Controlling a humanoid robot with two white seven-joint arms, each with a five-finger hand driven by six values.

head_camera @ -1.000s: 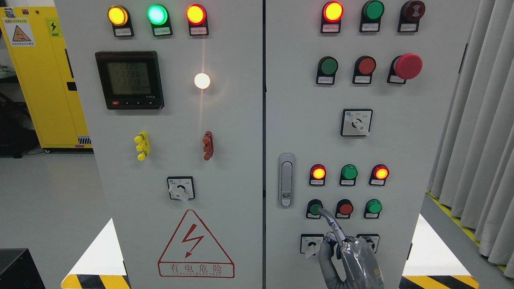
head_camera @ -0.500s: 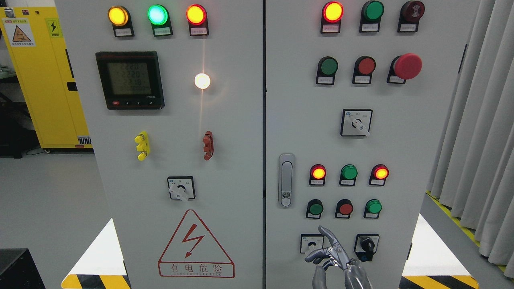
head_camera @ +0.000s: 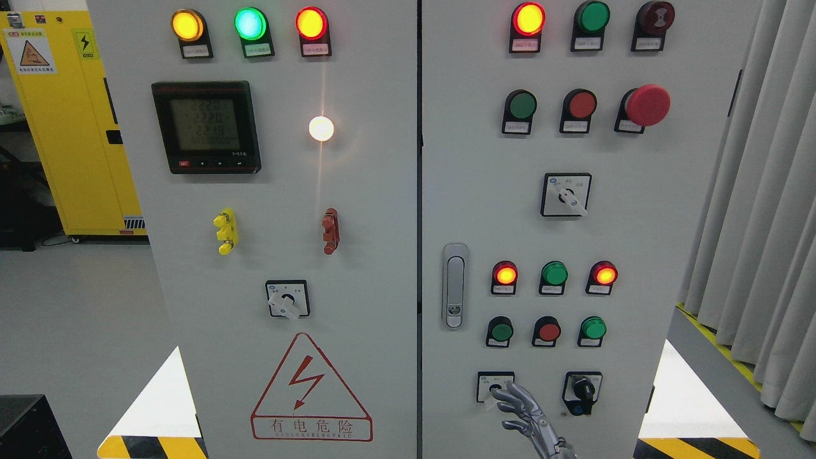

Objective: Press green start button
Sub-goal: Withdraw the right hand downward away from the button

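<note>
The green start button [head_camera: 502, 331] sits at the left of the lower button row on the right cabinet door [head_camera: 637, 242]. Next to it are a red button [head_camera: 549, 331] and another green button [head_camera: 593, 328]. My right hand [head_camera: 517, 409] comes up from the bottom edge. Its fingers are spread and hold nothing. It hangs below the green start button and is apart from it. It overlaps the lower right of the left rotary switch [head_camera: 494, 386]. My left hand is out of view.
Above the button row are three indicator lamps [head_camera: 554, 273], a door handle [head_camera: 454, 287] and a selector switch [head_camera: 566, 195]. A red emergency stop [head_camera: 647, 105] is higher up. A black rotary switch [head_camera: 582, 390] is right of my hand. Grey curtains [head_camera: 758, 210] hang at the right.
My right hand's index finger touched the green start button one second ago. The hand then pulled back and sank toward the bottom edge, and its fingers opened.
</note>
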